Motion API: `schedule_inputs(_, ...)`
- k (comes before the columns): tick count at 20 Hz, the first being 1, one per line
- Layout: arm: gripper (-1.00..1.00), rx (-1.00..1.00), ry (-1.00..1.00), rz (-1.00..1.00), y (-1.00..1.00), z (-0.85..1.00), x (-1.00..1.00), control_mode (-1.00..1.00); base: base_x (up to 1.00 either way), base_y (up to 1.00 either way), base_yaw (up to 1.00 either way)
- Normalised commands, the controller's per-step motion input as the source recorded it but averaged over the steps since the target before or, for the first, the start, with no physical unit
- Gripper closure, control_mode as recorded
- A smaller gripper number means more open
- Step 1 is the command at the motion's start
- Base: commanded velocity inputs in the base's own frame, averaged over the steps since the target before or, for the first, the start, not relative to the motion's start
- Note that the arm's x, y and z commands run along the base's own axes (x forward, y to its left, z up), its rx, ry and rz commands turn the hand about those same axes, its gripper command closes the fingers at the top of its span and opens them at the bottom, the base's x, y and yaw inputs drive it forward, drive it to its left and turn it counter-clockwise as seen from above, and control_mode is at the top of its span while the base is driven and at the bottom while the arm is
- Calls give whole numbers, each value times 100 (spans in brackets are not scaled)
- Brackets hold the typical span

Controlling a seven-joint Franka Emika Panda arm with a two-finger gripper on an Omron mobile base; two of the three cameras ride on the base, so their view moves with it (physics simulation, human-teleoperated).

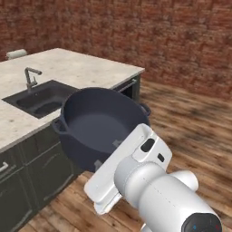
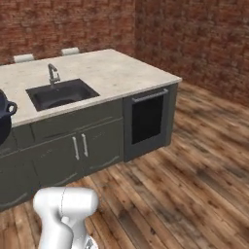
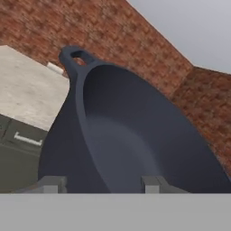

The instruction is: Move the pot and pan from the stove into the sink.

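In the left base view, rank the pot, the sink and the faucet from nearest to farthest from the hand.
1. Pot: gripped at its rim by the hand.
2. Sink: in the counter, beyond the pot to the left.
3. Faucet: at the sink's far rim.

brightness: even, soft, moderately bright in all views
light source: cannot tell; diffuse
shadows: faint; sink (image 1: 43, 100) basin dark, pot (image 1: 97, 124) interior beyond the claw shaded with a paler sheen on its floor
glare: none on counter (image 2: 112, 68)
sharpness: rendered, slightly soft and pixelated; brick wall (image 1: 172, 36) blurry
distortion: none evident at edges
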Motion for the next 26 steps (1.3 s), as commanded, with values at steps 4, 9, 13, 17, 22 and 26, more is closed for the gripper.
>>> schedule_inputs(4,100,0,0,0,0,0,0,100,-10,0,48)
schedule_inputs(9,100,0,0,0,0,0,0,100,-11,0,48)
schedule_inputs(13,100,0,0,0,0,0,0,100,-11,0,48)
schedule_inputs(17,100,0,0,0,0,0,0,100,-7,0,48)
schedule_inputs(22,100,0,0,0,0,0,0,100,-13,0,33)
schedule_inputs(26,100,0,0,0,0,0,0,100,0,-21,1)
